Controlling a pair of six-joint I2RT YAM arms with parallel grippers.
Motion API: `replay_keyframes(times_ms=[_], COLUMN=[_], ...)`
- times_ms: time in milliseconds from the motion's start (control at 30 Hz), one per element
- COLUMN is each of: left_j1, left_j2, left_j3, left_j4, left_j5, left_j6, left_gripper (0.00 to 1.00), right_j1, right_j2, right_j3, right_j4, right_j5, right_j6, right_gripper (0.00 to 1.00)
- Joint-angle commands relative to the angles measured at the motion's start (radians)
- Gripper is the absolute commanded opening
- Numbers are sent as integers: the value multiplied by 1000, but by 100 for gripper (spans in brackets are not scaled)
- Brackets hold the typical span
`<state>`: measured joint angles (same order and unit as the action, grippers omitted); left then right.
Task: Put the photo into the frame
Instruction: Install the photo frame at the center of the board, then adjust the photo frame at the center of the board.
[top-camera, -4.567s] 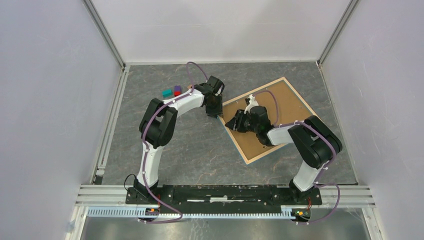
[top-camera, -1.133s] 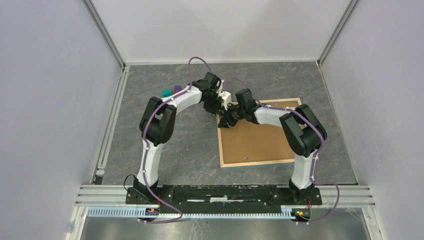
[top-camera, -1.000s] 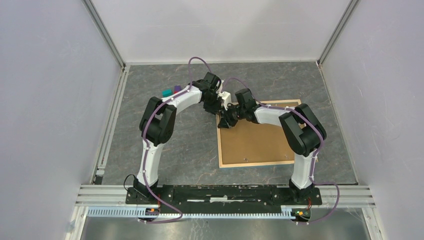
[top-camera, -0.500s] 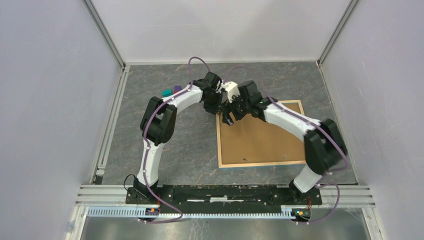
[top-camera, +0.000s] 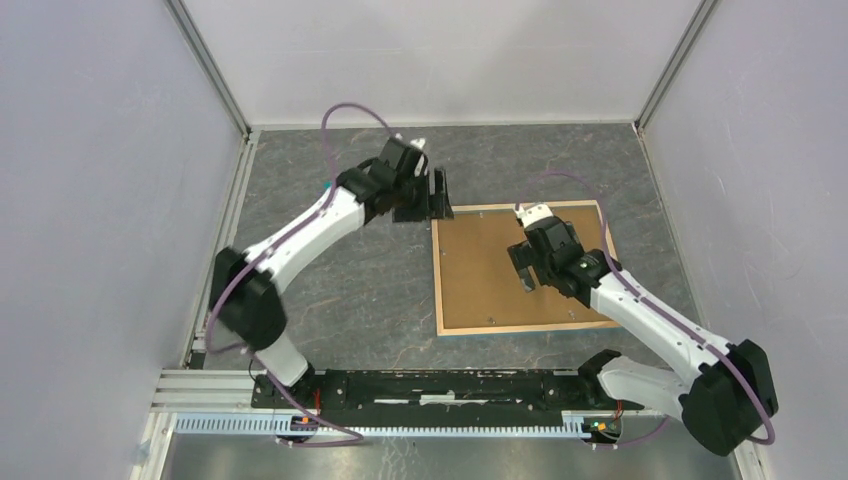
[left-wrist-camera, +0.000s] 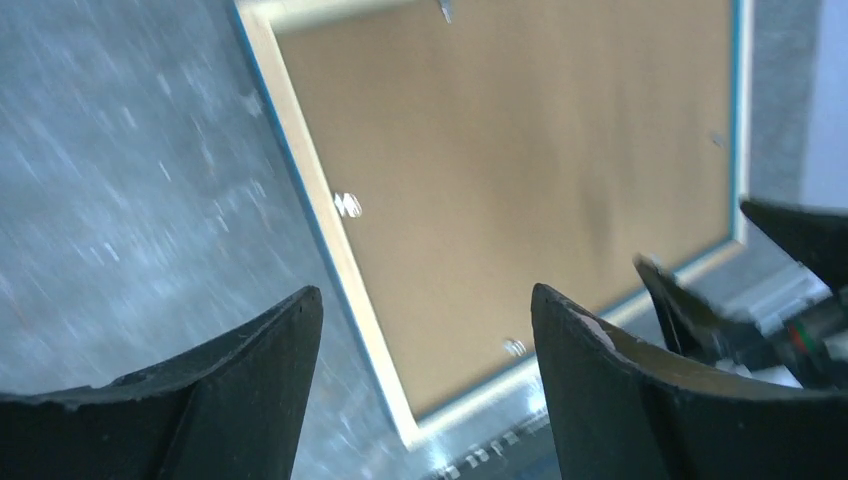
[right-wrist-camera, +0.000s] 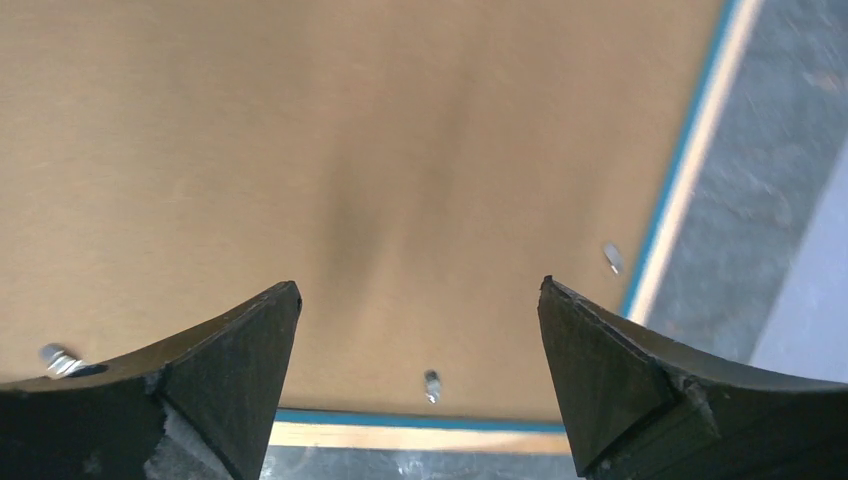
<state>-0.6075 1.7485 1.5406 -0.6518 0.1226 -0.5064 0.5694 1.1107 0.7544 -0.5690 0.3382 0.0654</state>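
On the table (top-camera: 360, 290) the frame (top-camera: 500, 328) lay back-up, right of centre, unmoved, its brown backing board (top-camera: 480, 280) uppermost and the photo hidden. The right gripper (top-camera: 527, 278) had drawn back from the far-left corner to hover over the board, jaws wide and empty; the left gripper (top-camera: 437, 195), equally wide, hung just beyond that corner

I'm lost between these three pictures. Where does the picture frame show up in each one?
Top external: the frame lies flat, back side up, right of centre.
Left wrist: its pale edge runs diagonally from top left down to bottom centre.
Right wrist: its edge slants down the right side and also runs along the bottom.
Shared landmark: the brown backing board that fills it, seen in all three views.
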Motion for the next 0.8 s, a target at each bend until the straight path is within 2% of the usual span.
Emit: replay_keyframes(times_ms=[0, 100, 167, 233, 333, 433, 567, 767], left_j1=[-137, -342, -476, -590, -689, -727, -721, -624], left_j2=[-198, -310, -344, -322, -221, -128, -84, -33], left_j3=[-222, -397, -496, -541, -511, -495, -529, -550], left_j4=[-32, 11, 83, 167, 225, 309, 381, 398], left_j5=[-86, -184, -211, -219, -194, -148, -178, -96], left_j6=[-348, -556, -714, -808, -825, -853, -905, -876], left_gripper=[82, 81, 79, 77, 78, 80, 81, 79], right_j1=[-48, -147, -256, -343, -474, -616, -752, -867], right_j2=[-79, -96, -85, -58, 0, 56, 144, 260], right_j3=[-11, -27, -32, -28, -7, 5, 22, 42], right_j4=[-61, -25, -1, 21, 52, 108, 178, 248], right_j5=[227, 174, 111, 72, 6, -122, -240, -367], right_j6=[112, 115, 105, 91, 83, 94, 106, 83], right_gripper=[97, 98, 98, 98, 98, 98, 96, 85])
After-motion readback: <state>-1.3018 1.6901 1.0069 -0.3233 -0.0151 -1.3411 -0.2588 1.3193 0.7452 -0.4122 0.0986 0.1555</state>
